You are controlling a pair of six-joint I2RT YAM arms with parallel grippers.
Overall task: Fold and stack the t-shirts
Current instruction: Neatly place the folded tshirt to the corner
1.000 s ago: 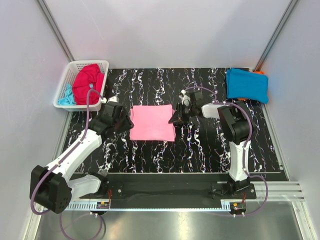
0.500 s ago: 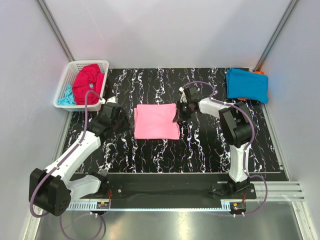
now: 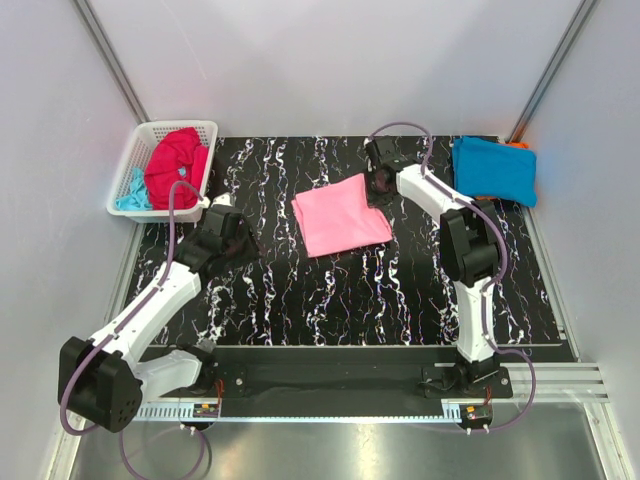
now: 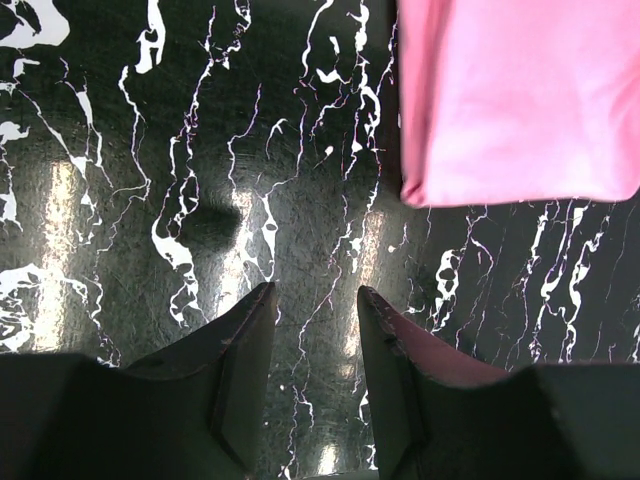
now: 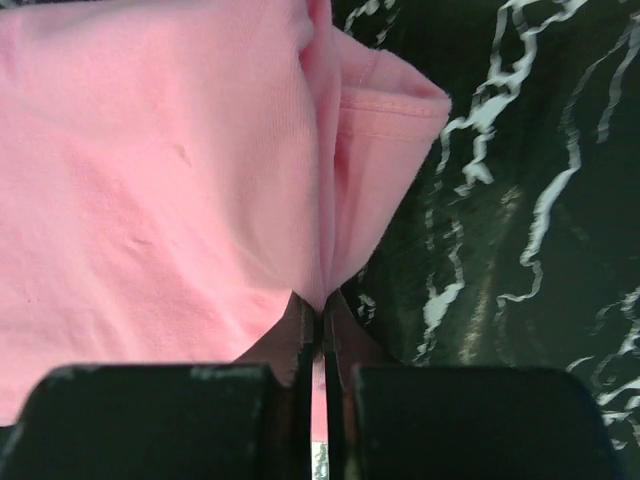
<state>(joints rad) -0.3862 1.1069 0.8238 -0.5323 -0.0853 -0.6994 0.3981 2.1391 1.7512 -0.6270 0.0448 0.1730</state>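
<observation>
The folded light pink t-shirt [image 3: 340,214] lies on the black marbled table [image 3: 330,300], turned at an angle. My right gripper [image 3: 379,183] is shut on its far right corner; the pinched cloth [image 5: 200,170] fills the right wrist view above the gripper [image 5: 321,300]. My left gripper [image 3: 246,246] is open and empty over bare table, left of the pink shirt, whose corner [image 4: 520,100] shows in the left wrist view beyond the gripper [image 4: 316,300]. A folded bright blue t-shirt [image 3: 494,170] lies at the back right on an orange one [image 3: 516,146]. A crimson red t-shirt [image 3: 177,166] and a pale aqua one [image 3: 131,192] sit in the basket.
The white lattice basket [image 3: 150,133] stands on the table's back left corner. Grey walls close the back and sides. A metal rail [image 3: 540,378] with the arm bases runs along the near edge.
My right gripper has dragged the pink t-shirt to the right and towards the back, turning it. My left gripper has stayed about where it was, and the shirt now lies further from it.
</observation>
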